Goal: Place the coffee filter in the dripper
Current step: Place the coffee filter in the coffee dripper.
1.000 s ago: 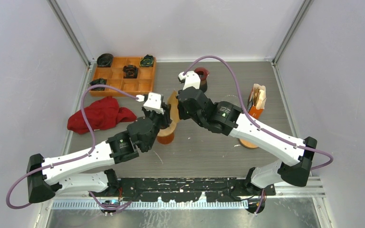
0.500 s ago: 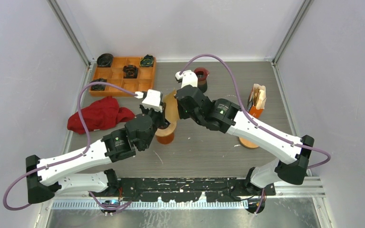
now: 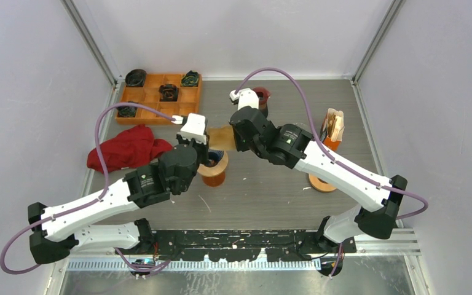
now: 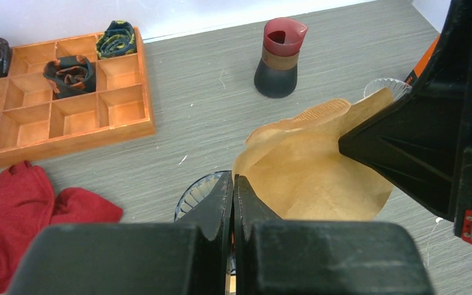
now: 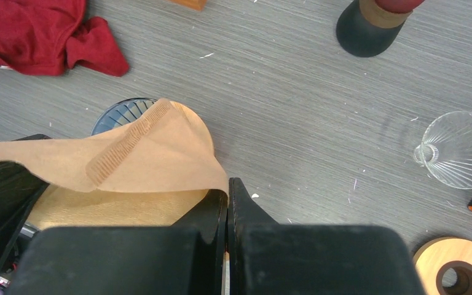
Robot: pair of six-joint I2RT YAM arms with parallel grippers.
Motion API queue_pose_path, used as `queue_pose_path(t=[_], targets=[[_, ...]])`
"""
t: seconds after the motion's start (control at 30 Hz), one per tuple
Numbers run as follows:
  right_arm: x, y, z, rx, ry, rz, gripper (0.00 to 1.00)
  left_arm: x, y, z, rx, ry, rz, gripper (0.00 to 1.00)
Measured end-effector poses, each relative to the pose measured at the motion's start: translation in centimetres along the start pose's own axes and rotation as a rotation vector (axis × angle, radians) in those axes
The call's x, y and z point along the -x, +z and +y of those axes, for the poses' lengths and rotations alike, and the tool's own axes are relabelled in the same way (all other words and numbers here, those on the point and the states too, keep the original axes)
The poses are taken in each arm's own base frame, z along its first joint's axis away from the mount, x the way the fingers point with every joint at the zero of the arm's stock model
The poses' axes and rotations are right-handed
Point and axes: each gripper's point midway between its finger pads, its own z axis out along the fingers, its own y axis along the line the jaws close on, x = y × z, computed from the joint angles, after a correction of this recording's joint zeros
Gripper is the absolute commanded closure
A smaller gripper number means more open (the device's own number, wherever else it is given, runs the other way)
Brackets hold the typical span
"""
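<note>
The left jaws and the right jaws each pinch one side of the brown filter (image 5: 153,163), holding it over the dripper (image 5: 120,110).

The left arm (image 3: 98,206) stretches from the lower left toward the frame's centre, and the right arm (image 3: 338,172) from the lower right. The left hand (image 4: 233,184) and right hand (image 5: 227,187) nearly meet there, each with fingers pressed together.

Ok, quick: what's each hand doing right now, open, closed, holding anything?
Left hand: closed, pinching one edge of the coffee filter.
Right hand: closed, pinching the opposite edge of the same filter.
</note>
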Motion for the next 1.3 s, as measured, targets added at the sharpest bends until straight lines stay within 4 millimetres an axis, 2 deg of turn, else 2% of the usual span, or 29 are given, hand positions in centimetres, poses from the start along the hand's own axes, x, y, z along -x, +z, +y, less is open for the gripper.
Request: queue_pose_path(t=[0.13, 0.43, 0.63, 0.9, 1.07, 1.3], targets=[[0.4, -0.1, 0.2, 0.024, 0.001, 0.002, 0.96, -0.2, -0.3, 0.3, 0.005, 0.013, 0.025, 1.00], [0.5, -0.1, 1.7, 0.105, -0.029, 0.029, 0.78, 0.5, -0.5, 1.3, 0.021, -0.006, 0.080, 1.00], [0.2, 0.4, 2.6, 0.142, -0.059, 0.048, 0.74, 0.0, -0.8, 2.0, 0.016, -0.010, 0.140, 1.00], [1.1, 0.4, 3.9, 0.198, -0.065, 0.032, 0.65, 0.5, -1.4, 2.2, -0.016, -0.050, 0.192, 1.00], [1.4, 0.5, 4.8, 0.236, -0.061, 0.030, 0.65, 0.2, -1.5, 1.9, -0.041, -0.052, 0.225, 1.00], [1.4, 1.2, 5.6, 0.278, -0.059, 0.043, 0.81, 0.1, -1.4, 1.3, -0.060, -0.056, 0.268, 1.00]])
